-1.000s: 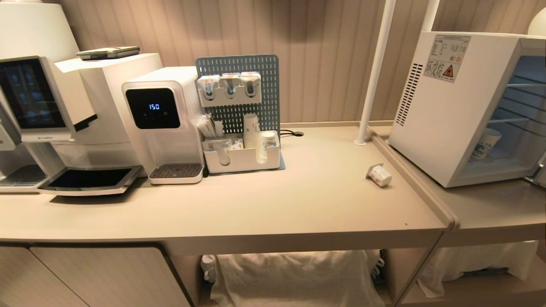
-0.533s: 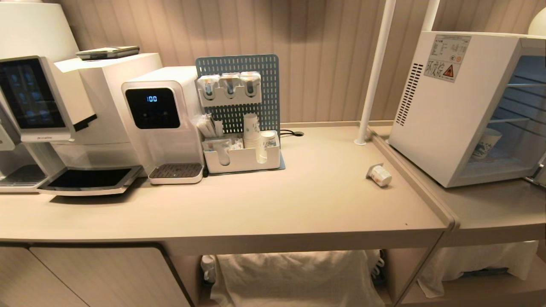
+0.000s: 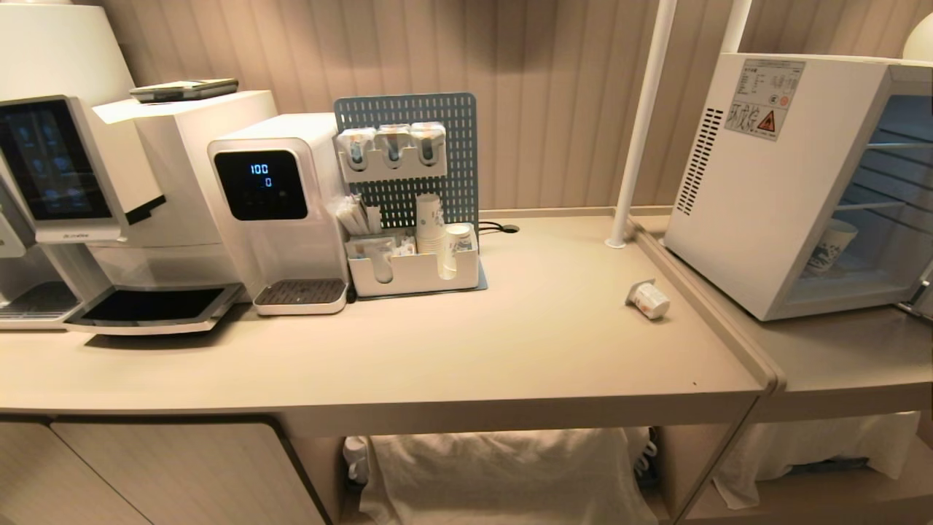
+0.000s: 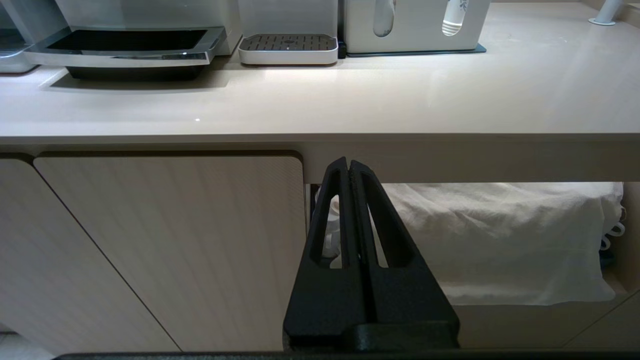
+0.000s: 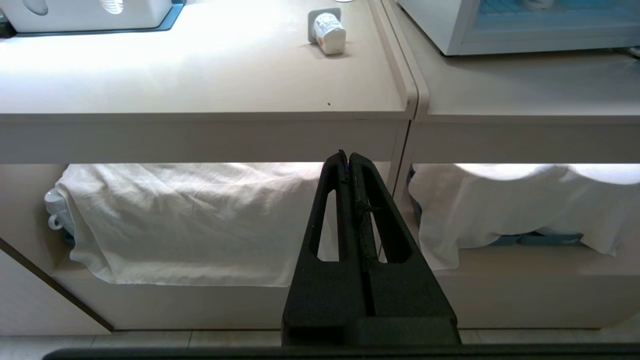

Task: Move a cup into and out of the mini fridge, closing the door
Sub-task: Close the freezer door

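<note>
Nothing shifted since before; both tools [image 4: 348,167] [image 5: 348,157] pressed together below counter edge [image 3: 510,412].

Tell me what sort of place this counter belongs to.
Likely an office or hotel drinks station: a coffee machine, a water dispenser, a rack of paper cups and sachets, and a mini fridge on the adjoining counter.

Smooth satin counter [image 3: 510,343]; crumpled white cloth [image 5: 190,220] beneath.

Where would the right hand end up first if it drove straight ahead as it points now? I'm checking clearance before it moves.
Probably the white cloth on the shelf under the countertop; the shut right hand points just below that edge, though depth is unclear.
</note>
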### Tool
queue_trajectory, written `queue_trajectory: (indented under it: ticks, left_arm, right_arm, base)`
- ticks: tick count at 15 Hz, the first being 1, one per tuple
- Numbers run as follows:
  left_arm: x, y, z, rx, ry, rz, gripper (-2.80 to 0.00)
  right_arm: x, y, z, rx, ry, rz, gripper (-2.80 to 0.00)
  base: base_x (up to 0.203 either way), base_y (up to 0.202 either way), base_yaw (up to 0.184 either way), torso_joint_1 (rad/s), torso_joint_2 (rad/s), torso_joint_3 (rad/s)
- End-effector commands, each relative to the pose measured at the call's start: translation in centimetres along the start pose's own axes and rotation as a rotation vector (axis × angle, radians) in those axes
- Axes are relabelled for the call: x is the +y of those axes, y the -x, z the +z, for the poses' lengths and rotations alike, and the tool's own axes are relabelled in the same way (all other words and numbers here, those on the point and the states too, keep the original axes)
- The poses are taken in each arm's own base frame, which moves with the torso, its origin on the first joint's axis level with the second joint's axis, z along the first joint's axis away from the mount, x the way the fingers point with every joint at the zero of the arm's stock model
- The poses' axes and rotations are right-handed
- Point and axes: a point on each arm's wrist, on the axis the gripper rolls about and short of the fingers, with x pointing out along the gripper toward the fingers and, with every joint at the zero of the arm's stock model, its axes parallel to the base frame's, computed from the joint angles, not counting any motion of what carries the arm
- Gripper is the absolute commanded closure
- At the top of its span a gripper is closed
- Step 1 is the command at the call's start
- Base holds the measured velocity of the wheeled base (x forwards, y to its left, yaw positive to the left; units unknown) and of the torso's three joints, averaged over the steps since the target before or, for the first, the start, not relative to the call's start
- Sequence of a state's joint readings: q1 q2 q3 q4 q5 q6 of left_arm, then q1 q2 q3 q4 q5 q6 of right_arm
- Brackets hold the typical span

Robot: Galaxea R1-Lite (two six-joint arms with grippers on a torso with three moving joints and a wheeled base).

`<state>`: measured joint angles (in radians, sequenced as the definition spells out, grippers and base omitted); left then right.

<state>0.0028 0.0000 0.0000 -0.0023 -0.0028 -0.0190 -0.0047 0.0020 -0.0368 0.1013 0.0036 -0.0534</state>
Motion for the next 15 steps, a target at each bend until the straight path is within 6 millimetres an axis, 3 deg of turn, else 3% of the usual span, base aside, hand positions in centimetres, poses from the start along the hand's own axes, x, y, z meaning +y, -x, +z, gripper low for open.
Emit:
queue_trajectory:
  ticks: [1, 15]
  left_arm:
    - [0.0, -0.01, 0.01, 0.001, 0.001, 0.0, 0.0]
    - [0.0, 0.0, 0.02, 0.003, -0.008, 0.0, 0.0]
  right_arm:
    - [0.0, -0.01, 0.02, -0.009, -0.001, -0.001, 0.0]
    - [-0.01, -0.14, 0.14, -0.042, -0.049, -0.002, 0.0]
  base:
    - [0.0, 0.0, 0.0, 0.0, 0.0, 0.0]
    - [0.0, 0.0, 0.0, 0.0, 0.0, 0.0]
